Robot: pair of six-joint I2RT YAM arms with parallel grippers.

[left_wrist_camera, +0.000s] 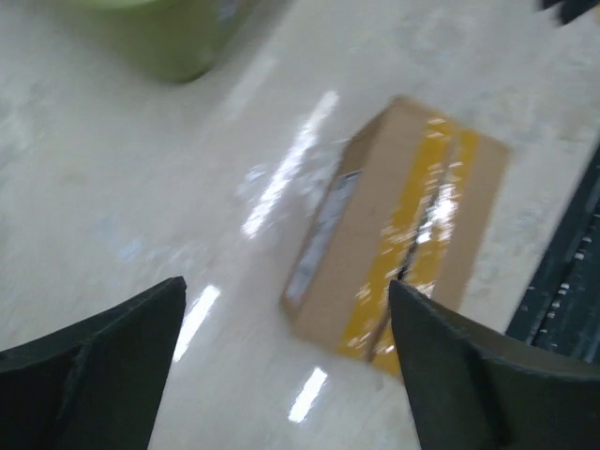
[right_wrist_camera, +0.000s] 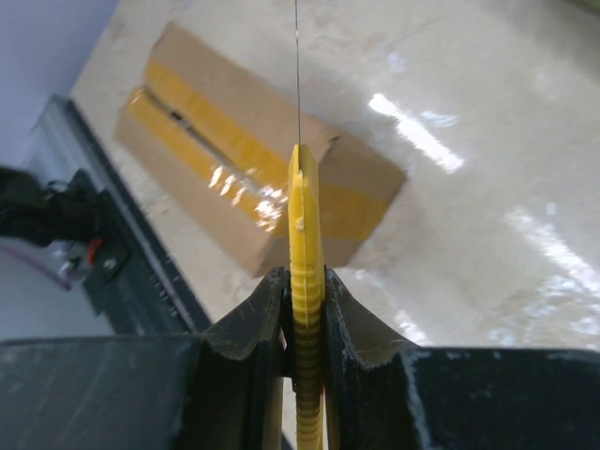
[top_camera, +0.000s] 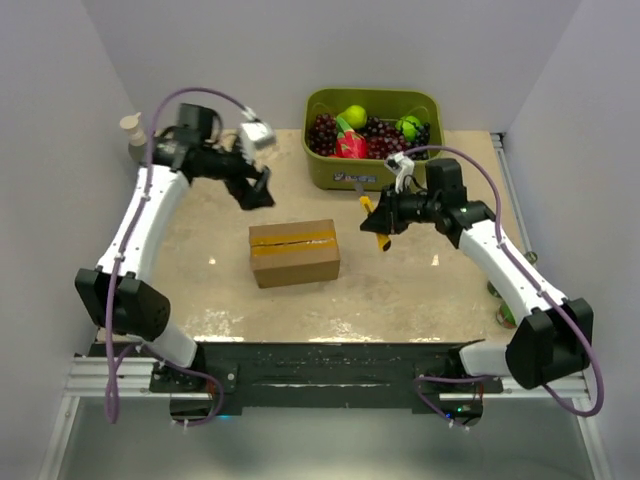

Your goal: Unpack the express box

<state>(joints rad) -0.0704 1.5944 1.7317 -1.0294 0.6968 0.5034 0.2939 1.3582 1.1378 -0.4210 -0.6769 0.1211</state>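
Beige table (top_camera: 420,290) with the closed box (top_camera: 293,252) at centre, taped seam upward. At centre right, the right gripper (top_camera: 383,218) pinches a yellow cutter (right_wrist_camera: 305,216) blade-forward, presumably to slit the tape. At upper left, the left gripper (top_camera: 258,188) has its jaws spread, likely to steady the box.

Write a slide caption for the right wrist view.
Right gripper clamped on a yellow cutter, its thin blade pointing past the taped cardboard box on the table.

I count one box (top_camera: 294,253), one bin (top_camera: 335,178), one yellow cutter (top_camera: 381,240), two grippers, my left gripper (top_camera: 262,190), my right gripper (top_camera: 386,216).
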